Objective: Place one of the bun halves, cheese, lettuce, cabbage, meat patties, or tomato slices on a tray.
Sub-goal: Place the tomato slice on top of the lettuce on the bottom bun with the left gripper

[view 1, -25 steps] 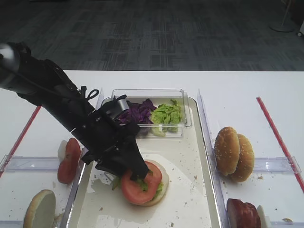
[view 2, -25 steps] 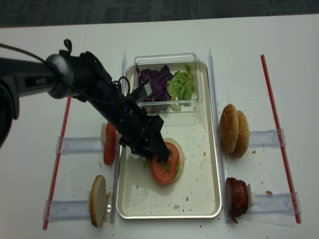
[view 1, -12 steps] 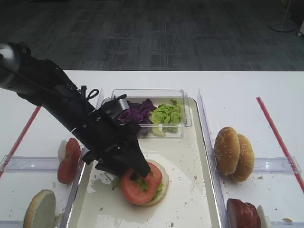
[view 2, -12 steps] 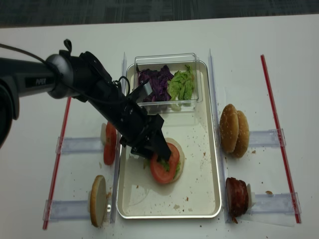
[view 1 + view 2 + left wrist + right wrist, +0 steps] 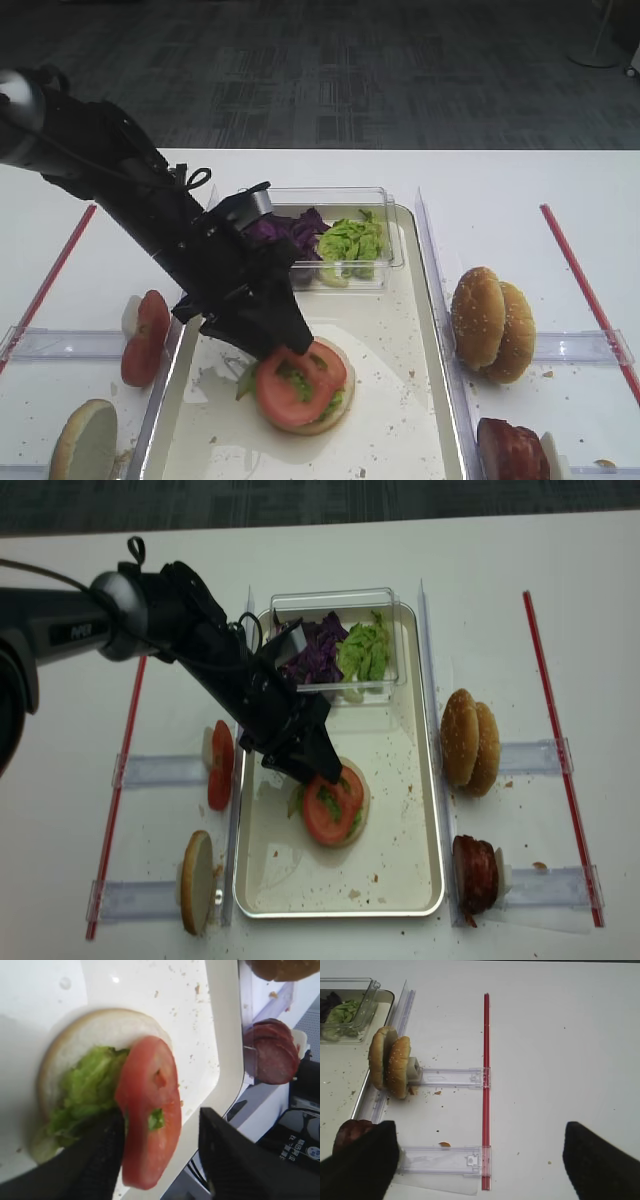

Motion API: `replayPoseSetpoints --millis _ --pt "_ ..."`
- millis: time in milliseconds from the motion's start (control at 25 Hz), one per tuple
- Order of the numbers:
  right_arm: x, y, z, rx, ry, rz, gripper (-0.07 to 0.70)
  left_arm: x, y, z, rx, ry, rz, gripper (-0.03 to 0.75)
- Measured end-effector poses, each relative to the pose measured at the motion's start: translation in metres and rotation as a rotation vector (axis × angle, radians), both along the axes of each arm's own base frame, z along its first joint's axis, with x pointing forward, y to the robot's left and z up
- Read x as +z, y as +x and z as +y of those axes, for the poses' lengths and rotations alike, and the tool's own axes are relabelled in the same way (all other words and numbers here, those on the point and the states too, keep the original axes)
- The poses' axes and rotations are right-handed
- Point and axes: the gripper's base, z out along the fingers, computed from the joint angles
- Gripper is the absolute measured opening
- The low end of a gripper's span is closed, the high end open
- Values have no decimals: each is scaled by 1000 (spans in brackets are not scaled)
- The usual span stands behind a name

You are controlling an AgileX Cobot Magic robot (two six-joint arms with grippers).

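1. Tray (image 5: pixel 432 330): biggest piece, on the white desk (image 5: pixel 520 190), raised silvery rim all round; floor right of and below the stack bare apart from crumbs, so room to pull out that way.
2. Clear tub (image 5: pixel 380 200) of purple cabbage (image 5: pixel 290 235) and green lettuce (image 5: pixel 350 240) at the tray's far end; a wall to avoid on lifting away.
3. Left tool (image 5: pixel 160 1160): jaws spread on either side of the slice's edge, seemingly no pinch on it; arm slanting in over the tray's left rim.
4. Right tool (image 5: pixel 480 1160): spread wide over bare desk, nothing between the jaws.
5. Bun halves (image 5: pixel 492 322) upright in a holder right of the tray; one cut-face-up half (image 5: pixel 100 1030) on the tray floor, soft, easily dented.
6. Tomato slice (image 5: pixel 300 380): on top of lettuce on that half, overhanging its front edge. Likely light, limp, slippery; best gripped gently at the rim.
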Motion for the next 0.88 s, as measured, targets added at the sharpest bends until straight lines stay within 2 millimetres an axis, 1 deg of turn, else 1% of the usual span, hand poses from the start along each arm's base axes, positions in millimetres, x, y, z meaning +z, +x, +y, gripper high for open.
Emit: replayPoseSetpoints --millis 280,720,880 --pt "0 0 0 0 0 0 678 0 1 3 -18 42 -11 316" --pt "0 0 0 0 0 0 678 20 23 5 -26 151 -101 316" --pt "0 0 0 0 0 0 678 22 27 8 -24 208 -113 316"
